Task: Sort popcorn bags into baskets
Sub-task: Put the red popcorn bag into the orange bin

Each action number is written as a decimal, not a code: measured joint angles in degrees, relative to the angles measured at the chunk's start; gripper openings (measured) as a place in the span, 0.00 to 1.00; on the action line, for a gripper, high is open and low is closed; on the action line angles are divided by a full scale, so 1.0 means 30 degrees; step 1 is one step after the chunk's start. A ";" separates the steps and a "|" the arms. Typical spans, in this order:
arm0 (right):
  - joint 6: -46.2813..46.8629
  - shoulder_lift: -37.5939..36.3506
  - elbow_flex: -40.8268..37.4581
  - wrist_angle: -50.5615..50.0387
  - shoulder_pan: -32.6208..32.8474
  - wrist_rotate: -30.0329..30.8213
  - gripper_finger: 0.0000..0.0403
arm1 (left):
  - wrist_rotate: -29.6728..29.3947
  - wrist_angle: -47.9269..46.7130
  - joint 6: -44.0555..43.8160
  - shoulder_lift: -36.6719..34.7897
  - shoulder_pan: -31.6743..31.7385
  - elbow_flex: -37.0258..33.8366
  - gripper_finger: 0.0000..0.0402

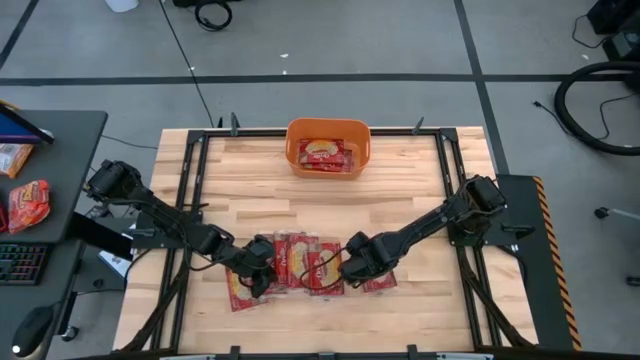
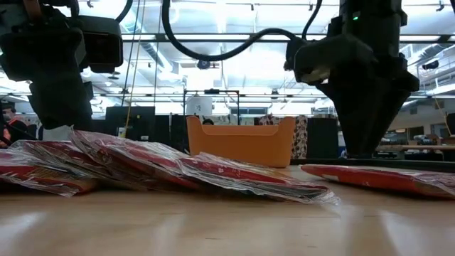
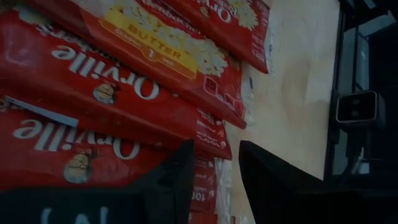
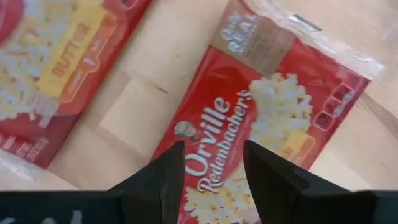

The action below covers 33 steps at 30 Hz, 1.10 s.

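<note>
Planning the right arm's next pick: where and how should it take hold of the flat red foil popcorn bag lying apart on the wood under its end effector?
The flat red foil popcorn bag lies alone on the wooden table. Come straight down with the right end effector, open as now, and pinch across a clear sealed edge; it is probably too flat to grip mid-panel.

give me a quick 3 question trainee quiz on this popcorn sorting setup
1. True or false: the orange basket already holds at least one popcorn bag.
2. Multiple choice: the right hand is open directly over A) a keyboard B) a single popcorn bag lying apart from the pile C) the basket.
3. Fill in: the left hand is open at the edge of the overlapping ____ of bags.

Key: 1 true; 2 B; 3 pile
</note>
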 joint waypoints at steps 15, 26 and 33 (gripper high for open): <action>0.2541 0.0680 0.0138 0.1094 0.0712 0.1001 0.40 | 0.1760 -0.0053 0.0716 -0.0001 0.0018 0.0000 0.32; 0.1892 0.1282 0.0761 0.1011 0.0932 0.0885 0.32 | 0.1760 -0.0181 0.0845 -0.0007 0.0018 -0.0007 0.32; 0.1583 0.1397 0.0772 0.1111 0.0932 0.1315 0.32 | 0.1760 -0.0218 0.1027 -0.0007 0.0018 -0.0007 0.32</action>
